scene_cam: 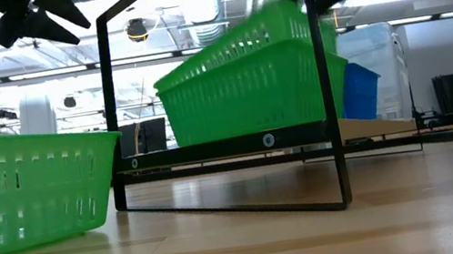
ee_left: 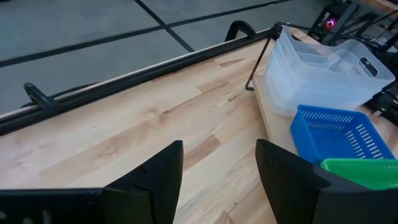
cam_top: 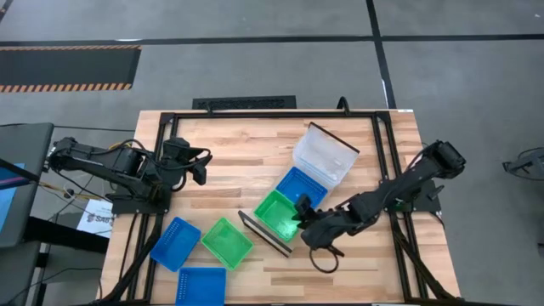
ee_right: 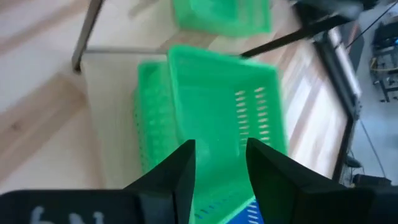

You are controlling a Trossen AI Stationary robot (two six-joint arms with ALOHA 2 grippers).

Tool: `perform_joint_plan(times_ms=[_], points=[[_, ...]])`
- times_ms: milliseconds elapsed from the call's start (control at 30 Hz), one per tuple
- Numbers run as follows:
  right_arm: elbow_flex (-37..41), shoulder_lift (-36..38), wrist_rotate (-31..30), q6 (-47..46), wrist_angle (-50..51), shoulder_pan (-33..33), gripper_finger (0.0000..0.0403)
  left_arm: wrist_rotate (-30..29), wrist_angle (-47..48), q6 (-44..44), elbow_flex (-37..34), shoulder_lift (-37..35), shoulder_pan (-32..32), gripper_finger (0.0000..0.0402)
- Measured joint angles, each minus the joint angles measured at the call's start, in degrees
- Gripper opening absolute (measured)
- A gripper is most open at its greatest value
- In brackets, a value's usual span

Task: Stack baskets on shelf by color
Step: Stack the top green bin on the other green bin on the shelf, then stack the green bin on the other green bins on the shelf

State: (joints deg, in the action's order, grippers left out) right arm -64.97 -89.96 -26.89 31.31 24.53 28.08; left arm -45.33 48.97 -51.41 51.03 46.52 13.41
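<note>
The right claw [cam_top: 299, 223] was found over the shelf [cam_top: 254, 230], its fingers pinched on the rim of a green basket [cam_top: 277, 214] that was being nested, tilted, into a second green basket [scene_cam: 246, 105] already resting on the shelf. A blue basket [cam_top: 299, 187] and a stack of clear baskets [cam_top: 325, 155] were lined up beside it along the board toward the table's far edge. A third green basket [cam_top: 225, 241] and two blue baskets [cam_top: 176, 243] were left near the table's front left corner. The left claw [ee_left: 217, 171] was held spread and empty near the left edge. A jam was judged possible if the tilted basket were released before seating squarely, and the light shelf could be shoved by any downward push.
</note>
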Motion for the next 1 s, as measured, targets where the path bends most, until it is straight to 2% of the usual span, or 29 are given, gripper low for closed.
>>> perform_joint_plan(times_ms=[167,333,533,667,733,867,1000], points=[[-0.3,-2.3,-0.5,0.6,1.0,0.1,0.0162,0.0,0.0,0.1,0.0,0.0,0.0,0.0190],[-1.8,0.0,-3.5,0.6,1.5,1.0,0.0158,0.2,0.0,-0.1,0.0,0.0,0.0,0.0190],[-4.2,5.7,-12.3,0.6,3.8,1.1,0.0157,7.1,-2.2,-0.1,0.0,0.0,0.0,0.0190],[-7.1,9.1,-13.6,0.6,0.6,-1.0,0.0156,11.1,-4.0,-0.3,0.0,0.0,0.0,0.0190],[-8.9,10.1,-12.6,0.6,-4.4,-2.8,0.0155,12.2,-4.3,-0.8,0.0,0.0,0.0,0.0190],[-14.6,8.1,-3.6,0.2,-16.3,-6.3,0.0156,13.2,-6.0,-0.9,0.0,0.0,0.0,0.0190],[-23.1,0.3,2.3,0.2,-17.6,-7.3,0.0162,13.2,-6.5,-1.4,0.0,0.0,0.0,0.0190]])
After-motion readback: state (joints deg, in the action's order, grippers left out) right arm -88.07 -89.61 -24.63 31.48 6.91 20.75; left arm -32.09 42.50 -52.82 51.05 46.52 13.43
